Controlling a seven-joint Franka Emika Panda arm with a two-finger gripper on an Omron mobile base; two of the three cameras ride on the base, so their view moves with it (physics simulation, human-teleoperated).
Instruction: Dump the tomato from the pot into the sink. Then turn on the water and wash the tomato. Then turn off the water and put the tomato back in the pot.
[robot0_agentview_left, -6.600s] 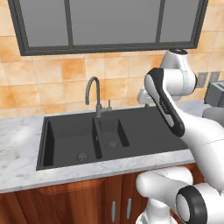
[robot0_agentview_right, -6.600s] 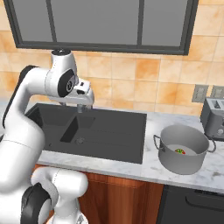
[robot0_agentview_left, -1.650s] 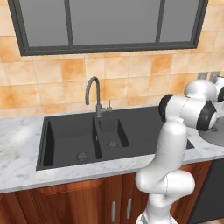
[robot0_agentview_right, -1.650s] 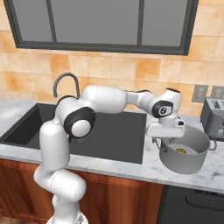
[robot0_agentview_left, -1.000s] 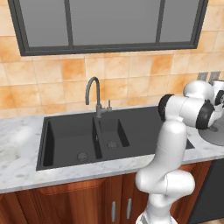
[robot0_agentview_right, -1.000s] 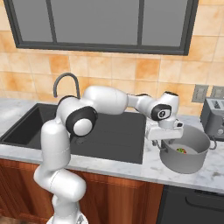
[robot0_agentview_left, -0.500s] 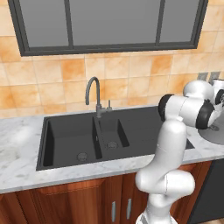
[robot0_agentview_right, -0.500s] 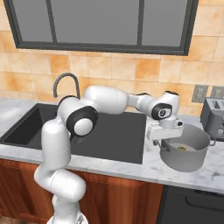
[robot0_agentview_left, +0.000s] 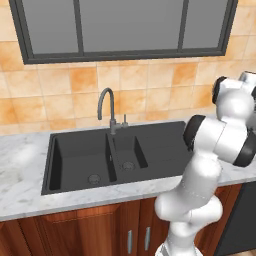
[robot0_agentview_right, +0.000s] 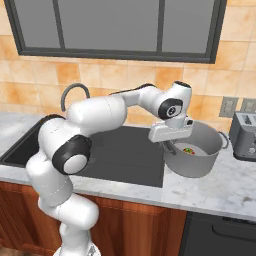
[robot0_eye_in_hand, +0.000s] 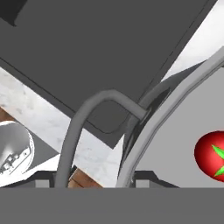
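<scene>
At the pot's (robot0_agentview_right: 196, 156) near-left rim, the claw (robot0_agentview_right: 169, 145) is clamped on the thin curved side handle (robot0_eye_in_hand: 94, 114) — a bent grey metal loop running between the fingers in the hand view. The pot is a wide, smooth grey cylinder lifted just above the speckled marble counter (robot0_agentview_right: 215, 192), just right of the matte charcoal sink (robot0_agentview_right: 120, 152). Inside it, just past the claw, lies the glossy round tomato (robot0_eye_in_hand: 211, 154) with its green star-shaped stem top.

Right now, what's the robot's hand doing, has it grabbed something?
Gripper: fingers closed on the pot at its near handle; the tomato lies inside.
</scene>
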